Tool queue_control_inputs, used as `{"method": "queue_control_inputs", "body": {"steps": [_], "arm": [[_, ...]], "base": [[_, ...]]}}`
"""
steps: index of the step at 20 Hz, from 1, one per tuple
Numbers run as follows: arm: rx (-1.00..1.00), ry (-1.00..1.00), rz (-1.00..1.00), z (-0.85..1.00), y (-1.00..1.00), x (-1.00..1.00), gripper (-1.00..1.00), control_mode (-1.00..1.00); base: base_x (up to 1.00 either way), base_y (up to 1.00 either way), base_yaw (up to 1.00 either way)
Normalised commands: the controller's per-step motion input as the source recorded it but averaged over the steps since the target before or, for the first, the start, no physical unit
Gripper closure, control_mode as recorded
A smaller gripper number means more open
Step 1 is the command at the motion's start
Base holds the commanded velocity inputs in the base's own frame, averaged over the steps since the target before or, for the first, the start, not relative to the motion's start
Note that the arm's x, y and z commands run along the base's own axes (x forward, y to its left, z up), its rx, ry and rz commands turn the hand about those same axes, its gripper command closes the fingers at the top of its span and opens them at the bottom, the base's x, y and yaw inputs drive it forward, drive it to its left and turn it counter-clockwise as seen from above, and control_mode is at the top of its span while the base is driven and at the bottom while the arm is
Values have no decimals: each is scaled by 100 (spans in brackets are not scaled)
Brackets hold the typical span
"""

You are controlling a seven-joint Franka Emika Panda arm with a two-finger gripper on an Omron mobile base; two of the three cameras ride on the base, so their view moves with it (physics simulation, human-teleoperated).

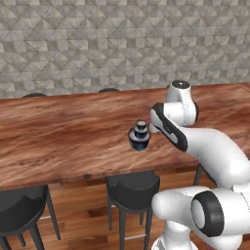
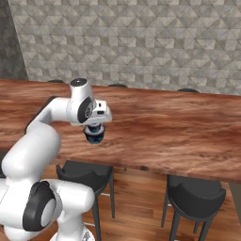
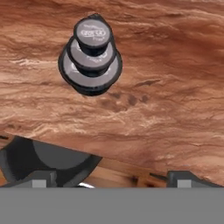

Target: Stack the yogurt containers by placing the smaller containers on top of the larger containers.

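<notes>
Yogurt containers [image 3: 90, 56] stacked on wooden counter [image 3: 166, 87], stool [image 3: 43, 159] below.

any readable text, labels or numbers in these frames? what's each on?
Top cup's lid: faint dark print, two short lines, too blurred to read.
Middle cup's lid and bottom cup's lid: no print visible on the exposed rings.
Wooden counter, tiled wall, stools: no text or signs.

yogurt containers [image 3: 90, 57]: dark-blue, grey lids | counter [image 3: 175, 87]: red-brown woodgrain | stools [image 1: 133, 188]: black
</notes>
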Motion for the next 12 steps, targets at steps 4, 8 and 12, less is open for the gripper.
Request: {"method": "queue_control_inputs", "body": {"steps": [4, 8, 12], "arm": [[1, 0, -2, 5, -11, -44, -100, -100], [3, 0, -3, 7, -14, -50, -100, -100], [3, 0, -4, 9, -14, -47, -100, -100]], "base": [[0, 0, 0], [0, 0, 0], [0, 0, 0]]}}
